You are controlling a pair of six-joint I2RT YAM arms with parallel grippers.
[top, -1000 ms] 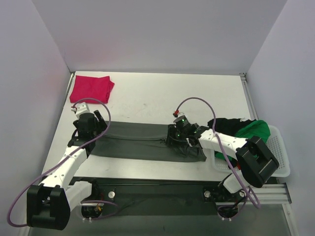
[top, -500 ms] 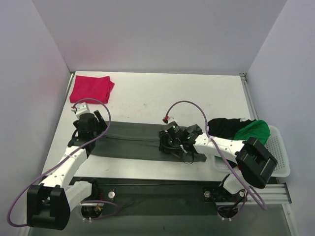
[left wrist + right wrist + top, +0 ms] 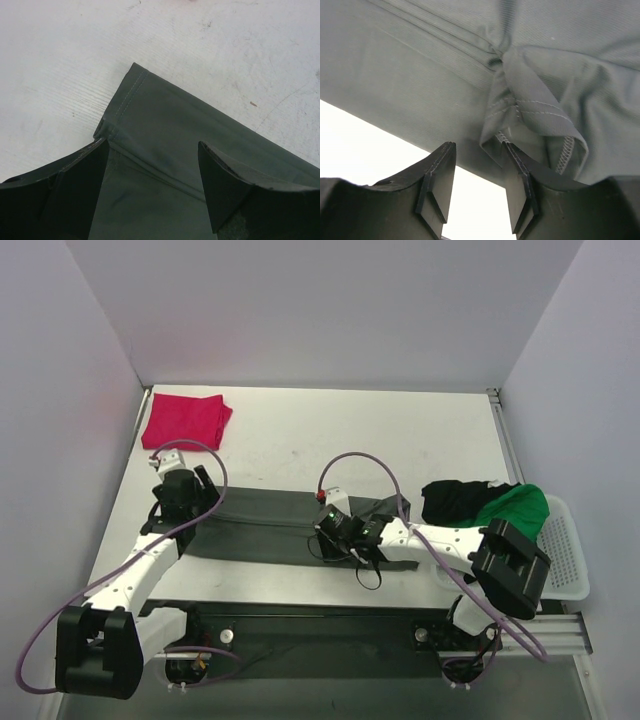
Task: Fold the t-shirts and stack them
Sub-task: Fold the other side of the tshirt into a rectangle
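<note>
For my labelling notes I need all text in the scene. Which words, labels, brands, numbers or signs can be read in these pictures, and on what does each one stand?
None can be read in any view.
The dark grey-green trousers, the magenta-red t-shirt, the black t-shirt, the bright green t-shirt and the white basket show no print or tag.
The left arm and the right arm show no legible marking.
</note>
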